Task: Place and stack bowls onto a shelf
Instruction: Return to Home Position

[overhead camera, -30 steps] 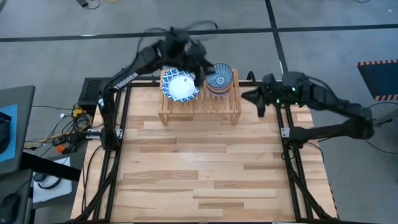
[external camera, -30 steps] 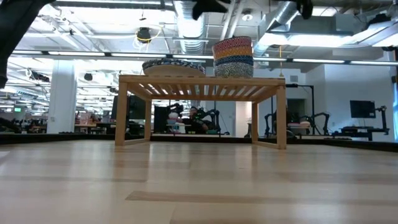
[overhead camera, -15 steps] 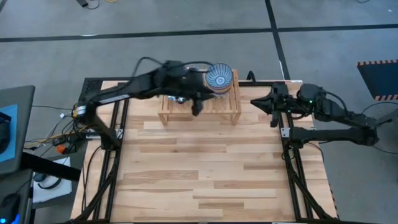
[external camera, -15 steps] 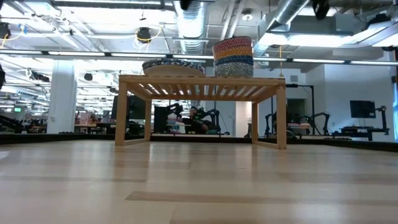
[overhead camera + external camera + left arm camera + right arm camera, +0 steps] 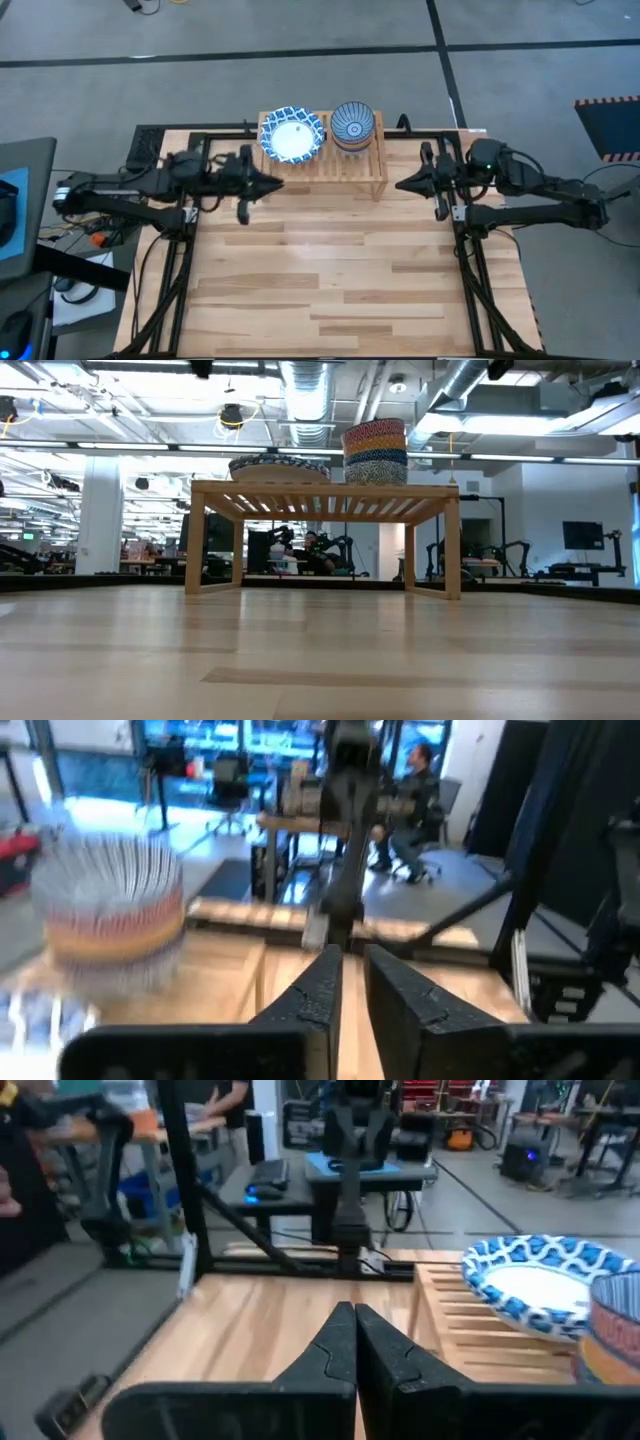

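Note:
The shelf [image 5: 322,167], a low light-wood rack, stands at the table's far edge. A stack of wide blue-and-white bowls [image 5: 292,136] rests by its base on the left of the slatted top [image 5: 325,490]. To its right stands a taller stack of small bowls [image 5: 352,125], a blue striped one on top. My left gripper [image 5: 272,184] hovers level, left of the shelf's near left corner. Its fingers [image 5: 330,982] are almost together with nothing between them. My right gripper [image 5: 402,185] hovers right of the shelf, shut and holding nothing [image 5: 354,1325].
Black frame rails [image 5: 190,250] run along the table's left and right sides, under both arms. The plank tabletop [image 5: 320,270] stretches from the shelf to the near edge. A seated person [image 5: 415,790] shows in the room beyond the table.
My left gripper has drawn back from over the wide bowls on the shelf, going toward the table's left edge and down until it points level. The wide bowls show uncovered again on the shelf, unmoved. My right gripper has sunk a little toward the near edge and rolled.

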Controlling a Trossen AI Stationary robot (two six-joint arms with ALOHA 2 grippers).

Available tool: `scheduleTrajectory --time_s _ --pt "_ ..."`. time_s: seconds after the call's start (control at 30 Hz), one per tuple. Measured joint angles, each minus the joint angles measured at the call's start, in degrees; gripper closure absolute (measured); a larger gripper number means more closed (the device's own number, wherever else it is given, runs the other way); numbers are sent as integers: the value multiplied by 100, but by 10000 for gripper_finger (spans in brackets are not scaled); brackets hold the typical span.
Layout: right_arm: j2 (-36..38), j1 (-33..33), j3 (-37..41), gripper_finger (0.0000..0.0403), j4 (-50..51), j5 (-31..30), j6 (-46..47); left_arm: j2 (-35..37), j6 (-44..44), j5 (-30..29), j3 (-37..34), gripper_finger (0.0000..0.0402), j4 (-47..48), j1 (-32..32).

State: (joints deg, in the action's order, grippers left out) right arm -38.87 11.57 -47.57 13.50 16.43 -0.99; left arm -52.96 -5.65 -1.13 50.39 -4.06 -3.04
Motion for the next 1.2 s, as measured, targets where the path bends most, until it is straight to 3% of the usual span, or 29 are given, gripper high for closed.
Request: scheduleTrajectory --time_s 0.17,0.3,0.47,0.57,0.63,0.77,1.0,1.2 --pt "408 199 4 386 362 189 -477 839 -539 -930 -1142 398 -33 465" --pt "829 371 113 386 348 543 -521 1375 -864 -1450 -2006 401 -750 800" --pt "1339 390 708 386 -103 886 66 1706 -1056 -1451 -2710 400 -1366 961" --pt "1505 396 953 378 344 178 599 1669 -1111 -1171 -2921 400 -1026 958" --pt "1526 400 1065 371 656 105 928 1600 -1161 -901 -2933 400 -847 959" --pt "1897 298 1514 377 357 938 429 1533 -76 -557 -2930 401 -1020 1070" --pt "3070 284 2238 386 -324 905 682 1791 630 -604 -3116 401 -1108 1094" --pt "3879 323 2786 383 -429 623 718 2309 927 -388 -3958 401 -1980 1092"
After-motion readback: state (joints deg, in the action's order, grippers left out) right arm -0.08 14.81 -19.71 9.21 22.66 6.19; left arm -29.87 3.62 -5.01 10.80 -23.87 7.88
